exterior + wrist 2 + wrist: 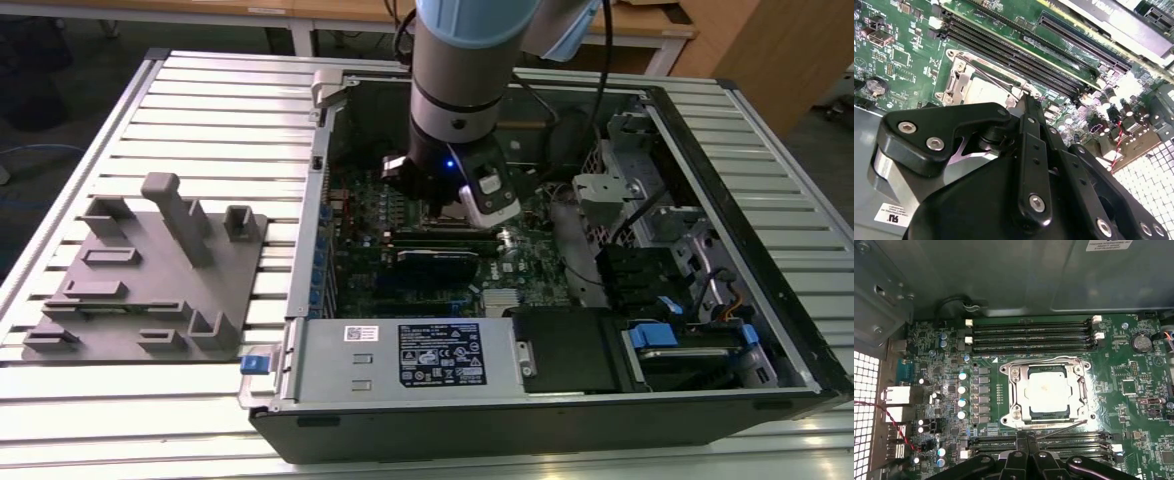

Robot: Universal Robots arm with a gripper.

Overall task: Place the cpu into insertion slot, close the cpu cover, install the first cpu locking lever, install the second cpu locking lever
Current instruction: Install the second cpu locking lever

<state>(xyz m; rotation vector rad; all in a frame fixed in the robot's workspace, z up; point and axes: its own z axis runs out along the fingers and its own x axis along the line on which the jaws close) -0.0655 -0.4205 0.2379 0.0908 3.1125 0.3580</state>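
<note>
The silvery cpu [1048,392] lies flat in the insertion slot [1051,416], and the cpu cover [1015,390] is folded down around it. One wire lever [1049,360] runs along the socket's far edge. A second wire lever [1064,428] slants from the socket's corner toward my fingertips. My gripper [1027,439] sits at the socket's near edge with its fingers together. In the second wrist view the gripper [1026,102] stands right over the cpu [986,92], with the cover [956,85] and a lever wire [994,77] beside it. In the exterior view the gripper [470,215] hangs low over the motherboard.
Long black memory slots [1031,332] flank the socket on both sides. The open computer case [747,200] walls in the board, with a power supply [400,355] at the front and drive bays [667,330] at the exterior view's right. A grey fixture [140,280] stands on the table at the exterior view's left.
</note>
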